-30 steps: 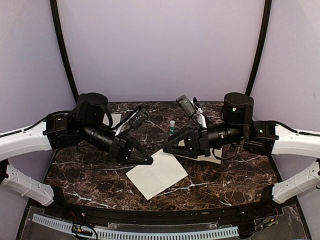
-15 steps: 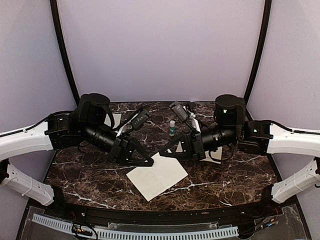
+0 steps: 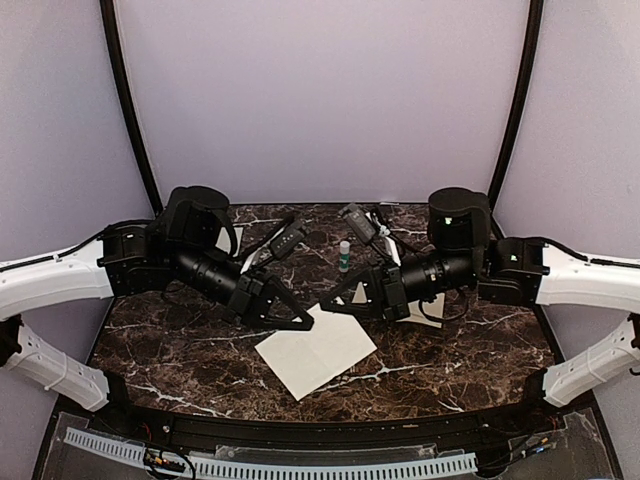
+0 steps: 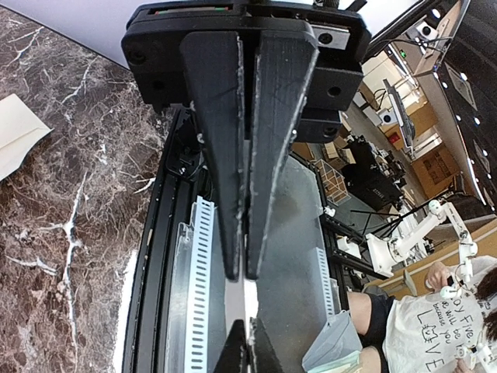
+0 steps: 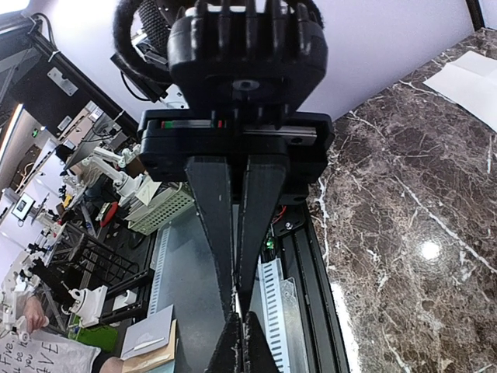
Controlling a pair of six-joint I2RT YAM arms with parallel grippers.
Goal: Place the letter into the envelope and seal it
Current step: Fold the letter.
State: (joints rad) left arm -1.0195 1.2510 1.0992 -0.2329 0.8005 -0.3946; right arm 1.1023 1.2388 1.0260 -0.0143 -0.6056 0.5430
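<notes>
So the letter is held up open in the air, well above the marble table, roughly dead centre and a touch toward 6 o'clock, turned so its corners point like a diamond. Both grippers are holding it. The left gripper has its tip right at the sheet's 11 o'clock edge, and the right gripper is at the 12 o'clock corner, so the two tips nearly meet over the far side of the paper. Both sets of jaws are clenched tight with the thin paper between them, and the left wrist view shows its fingers pressed flush together. My guess is that's on purpose: the closed tips are pinching the paper to hold it up. Back at 12 o'clock there's a little white-and-green tube, probably glue for sealing. A scrap of pale paper peeks out under the right arm at about 3 o'clock. It could be the envelope, but it's too covered to say. Looks like nothing has gone into anything yet.
</notes>
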